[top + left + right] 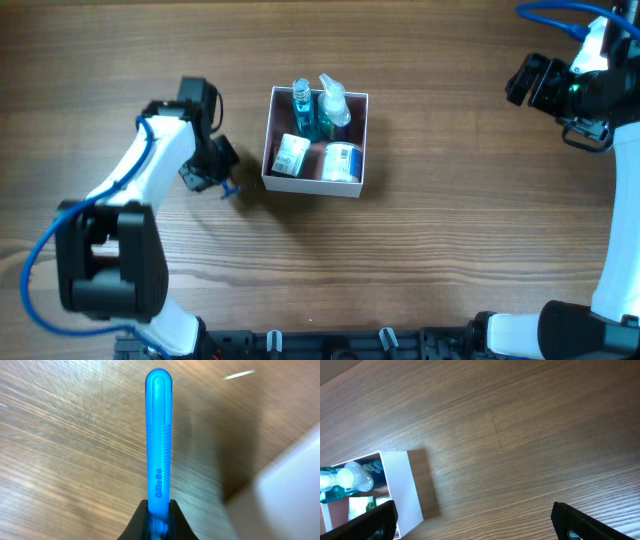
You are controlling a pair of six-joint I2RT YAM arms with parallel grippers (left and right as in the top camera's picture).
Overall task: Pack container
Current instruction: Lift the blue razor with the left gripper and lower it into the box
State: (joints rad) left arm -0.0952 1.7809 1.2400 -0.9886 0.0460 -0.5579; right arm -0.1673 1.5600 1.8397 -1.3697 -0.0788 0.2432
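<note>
Overhead: the container (312,186) sits mid-bench (450,230), holding 2 bottles (302,110), a jar (343,160) and a packet (291,155). The left claw (218,178) hangs just beside it.

Left wrist: that claw is clamped on a blue razor (159,435).

Right wrist: the right claw (475,519) gapes wide, empty, well apart.

The container looks light, stiff and apt to slide; grip a wall's rim.

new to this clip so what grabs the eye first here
First, a bright blue Gillette razor handle, held in the jaws of the left gripper, just left of the container. Then the white-walled container itself, mid-table, already holding bottles, a jar and a packet.
</note>
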